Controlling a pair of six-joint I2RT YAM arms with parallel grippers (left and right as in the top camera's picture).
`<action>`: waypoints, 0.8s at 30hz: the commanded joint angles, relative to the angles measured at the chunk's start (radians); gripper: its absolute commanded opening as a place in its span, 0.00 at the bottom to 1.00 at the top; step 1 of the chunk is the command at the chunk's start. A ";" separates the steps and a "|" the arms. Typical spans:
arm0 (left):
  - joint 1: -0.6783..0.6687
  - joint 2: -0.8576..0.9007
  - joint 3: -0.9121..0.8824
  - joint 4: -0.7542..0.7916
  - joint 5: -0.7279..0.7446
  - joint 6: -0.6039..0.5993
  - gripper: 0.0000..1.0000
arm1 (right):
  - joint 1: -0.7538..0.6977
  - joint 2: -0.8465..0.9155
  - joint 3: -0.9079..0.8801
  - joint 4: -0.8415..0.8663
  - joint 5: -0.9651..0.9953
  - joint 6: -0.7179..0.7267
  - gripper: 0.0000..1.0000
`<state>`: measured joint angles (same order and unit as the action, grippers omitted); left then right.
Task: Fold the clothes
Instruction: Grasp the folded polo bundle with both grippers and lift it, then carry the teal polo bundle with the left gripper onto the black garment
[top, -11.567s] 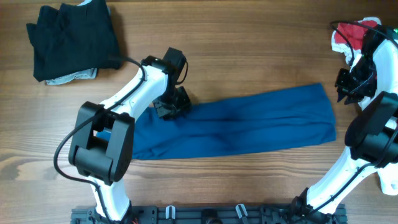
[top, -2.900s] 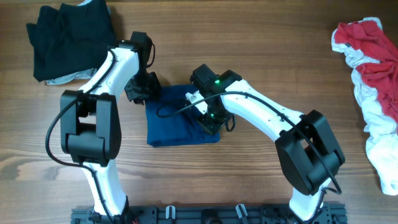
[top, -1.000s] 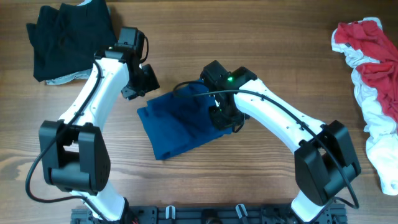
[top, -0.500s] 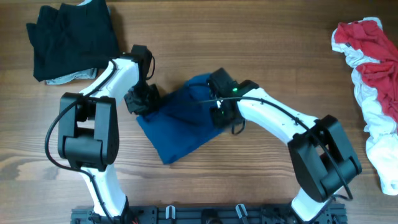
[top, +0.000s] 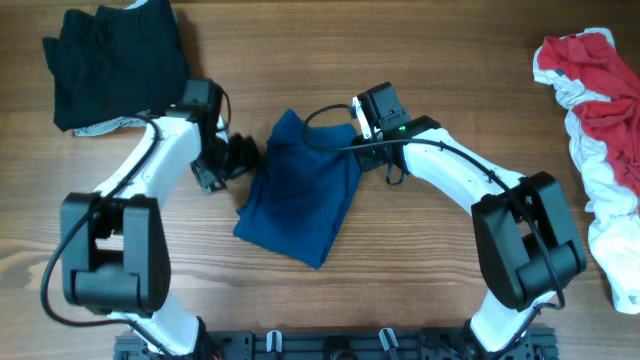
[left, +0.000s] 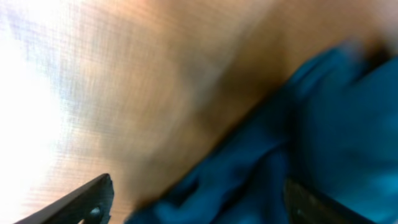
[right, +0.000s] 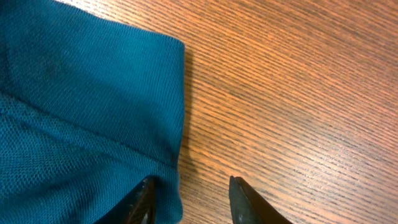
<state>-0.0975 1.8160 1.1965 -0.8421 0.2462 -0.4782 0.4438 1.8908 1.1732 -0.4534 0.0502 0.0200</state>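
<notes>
The deep-blue shirt (top: 300, 190) lies folded into a slanted oblong in the middle of the table. My left gripper (top: 245, 158) is at its left edge, open. The blurred left wrist view shows my left gripper (left: 199, 208) with its jaws wide apart and blue fabric (left: 323, 124) lying loose between them. My right gripper (top: 372, 158) is at the shirt's upper right edge. In the right wrist view my right gripper (right: 194, 200) is open, and the hem of the shirt (right: 81, 93) touches its left finger (right: 146, 199). A black garment (top: 115, 65) lies over a pale grey one (top: 125, 122). A red-and-white garment (top: 590, 100) lies far right.
The black and grey pile sits at the back left corner. The red-and-white heap runs along the right edge. Bare wood (top: 430, 260) shows in front of the shirt. The arm mounts (top: 330, 345) line the front edge.
The shirt has swung and been folded shorter. My left gripper closed, then opened and let go of the fabric. My right gripper moved to the shirt's right edge and opened wider.
</notes>
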 joint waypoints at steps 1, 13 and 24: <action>0.022 -0.013 0.002 0.182 0.121 0.037 0.89 | 0.003 0.013 0.024 -0.004 0.002 -0.013 0.40; -0.019 0.240 0.002 0.317 0.497 0.083 0.82 | -0.023 -0.162 0.026 -0.023 0.010 0.087 0.49; -0.108 0.228 0.010 0.308 0.365 0.135 0.04 | -0.063 -0.262 0.026 -0.059 0.010 0.087 0.49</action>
<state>-0.2142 2.0327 1.2102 -0.5606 0.6708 -0.3531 0.3832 1.6562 1.1751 -0.5110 0.0502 0.0898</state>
